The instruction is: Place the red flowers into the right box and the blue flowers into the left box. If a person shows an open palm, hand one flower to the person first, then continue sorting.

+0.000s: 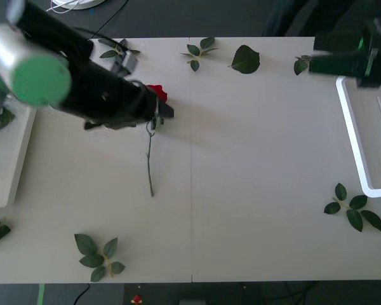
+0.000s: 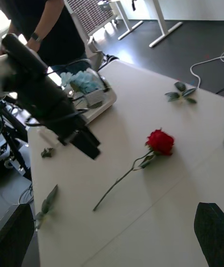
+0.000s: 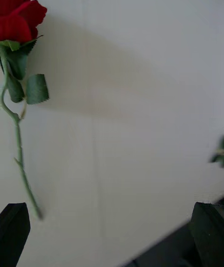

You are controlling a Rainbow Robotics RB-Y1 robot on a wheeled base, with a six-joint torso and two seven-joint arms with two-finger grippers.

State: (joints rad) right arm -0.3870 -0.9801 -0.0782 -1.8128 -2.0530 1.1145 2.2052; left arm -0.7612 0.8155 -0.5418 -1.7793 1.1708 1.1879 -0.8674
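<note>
Left arm poised over the one red rose lying on the table

The left gripper (image 1: 162, 114) hangs above the rose's head with its black fingers (image 3: 14, 222) spread apart and holding nothing; the right gripper (image 2: 112, 239), also spread and empty, is moving by the right box (image 1: 352, 136), whose glossy, rounded rim shows nothing inside where visible. The rose (image 2: 160, 142), a deep-red ruffled head on a thin, kinked green stem with small toothed leaves, lies flat on the matte pale table (image 1: 254, 178). Pale blue flowers (image 2: 83, 80) already sit in the plain cream left box (image 2: 105, 104), so this rose looks like the only flower left to sort.
</note>
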